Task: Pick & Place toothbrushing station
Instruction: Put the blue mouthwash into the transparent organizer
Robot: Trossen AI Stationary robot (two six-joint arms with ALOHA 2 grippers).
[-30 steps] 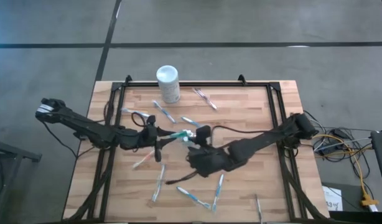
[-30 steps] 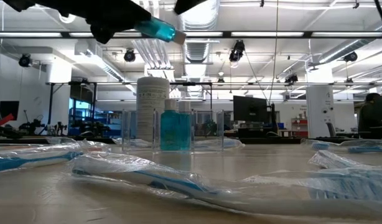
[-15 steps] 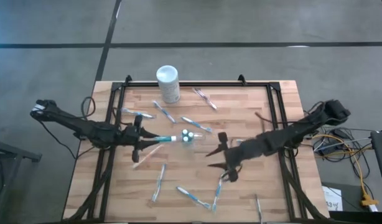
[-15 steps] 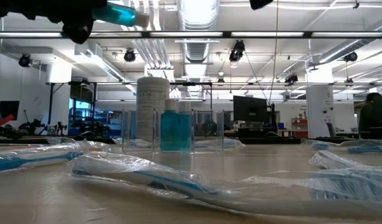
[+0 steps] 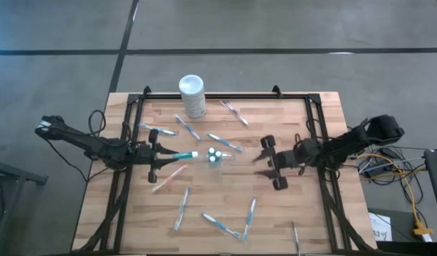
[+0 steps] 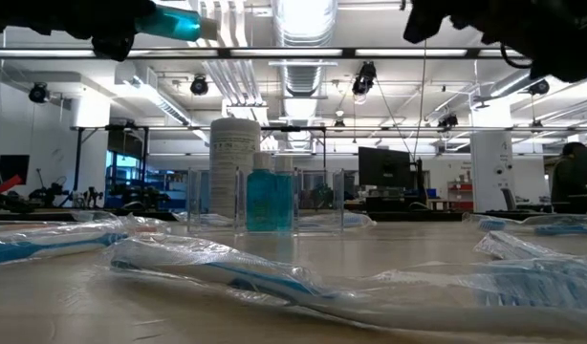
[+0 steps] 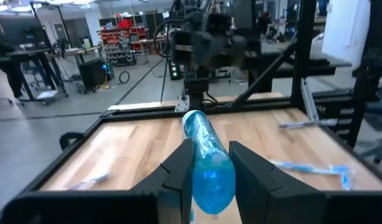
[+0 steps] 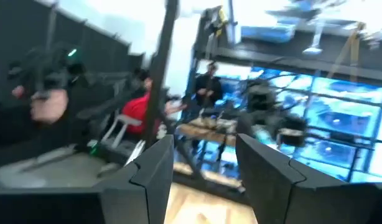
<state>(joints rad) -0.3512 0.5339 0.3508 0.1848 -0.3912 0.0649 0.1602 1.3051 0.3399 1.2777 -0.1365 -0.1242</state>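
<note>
Near edge: wrapped toothbrushes (image 6: 212, 272) lie loose on the table (image 5: 290, 213), several of them, none upright.
Mid-table: the holder (image 5: 215, 155) stands upright near the table's middle, between the two grippers; a blue bottle (image 6: 271, 201) stands inside it, and the high view shows a few round tops there.
Far edge: the white canister (image 5: 192, 96) stands upright at the back, well apart from the holder; more toothbrushes lie between the two.
Beyond: an open workshop room with benches and screens; people show there in the right wrist view.
Progress: judged partly done. The holder already has blue items in it. One more blue tube (image 5: 181, 154) is in the air, lying level, its capped end pointing at the holder and close beside it, not yet over the rim. The toothbrushes all lie on the wood, so most of the stocking appears to be left.
Left gripper (image 5: 161, 155): above the table on the holder's left side. Its fingers (image 7: 181, 174) are clamped on the blue tube, one on each flank near its broad end; the tube sticks out forward past the tips.
Right gripper (image 5: 270, 162): above the table on the holder's right side, apart from it. Its fingers (image 8: 150, 168) are spread, with nothing between them and touching nothing; this arm is moving and turning.
</note>
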